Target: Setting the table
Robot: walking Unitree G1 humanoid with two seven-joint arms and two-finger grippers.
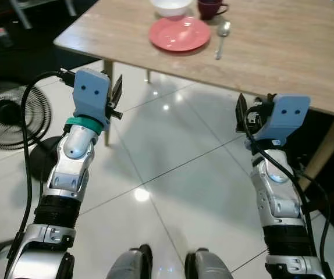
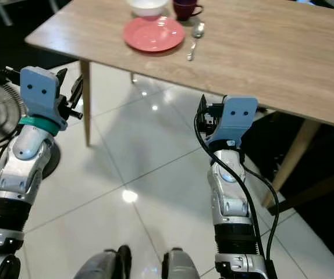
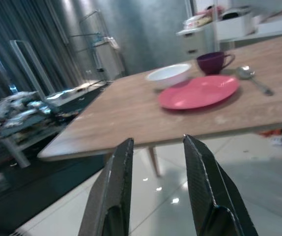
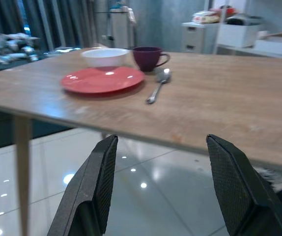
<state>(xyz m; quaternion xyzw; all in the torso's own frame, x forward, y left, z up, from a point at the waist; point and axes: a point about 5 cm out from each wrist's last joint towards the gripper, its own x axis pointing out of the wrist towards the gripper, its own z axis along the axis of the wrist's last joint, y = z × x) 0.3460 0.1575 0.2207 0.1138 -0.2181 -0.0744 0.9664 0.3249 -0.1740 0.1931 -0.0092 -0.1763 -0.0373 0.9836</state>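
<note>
1. A place setting was already laid on the tabletop (image 1: 283, 52): a red plate (image 1: 180, 33) close to the near edge, a white bowl (image 1: 171, 6) just behind it, a dark purple cup (image 4: 149, 57) beside the bowl, and a spoon (image 1: 221, 36) lying just to the right of the plate.
2. The setting was judged largely done as far as could be seen; whether more pieces were still wanted could not be told, since nothing further to lay was being carried.
3. The left claw (image 3: 158, 183) was held up over the floor, short of the tabletop's edge, with its two black fingers parted and nothing between them.
4. The right claw (image 4: 166, 183) was likewise raised before the near edge of the tabletop, its fingers spread wide and empty.
5. Both claws were well apart from the dishes, so no piece was being handled at this moment.
6. In the head views the bowl and the cup were cut off by the upper edge, so their contents could not be judged there.
7. A standing fan (image 1: 4, 113) was seen on the tiled floor at the robot's left.
8. The furniture and clutter behind the tabletop in the wrist views were blurred and dim, and what lay on them could not be made out.
</note>
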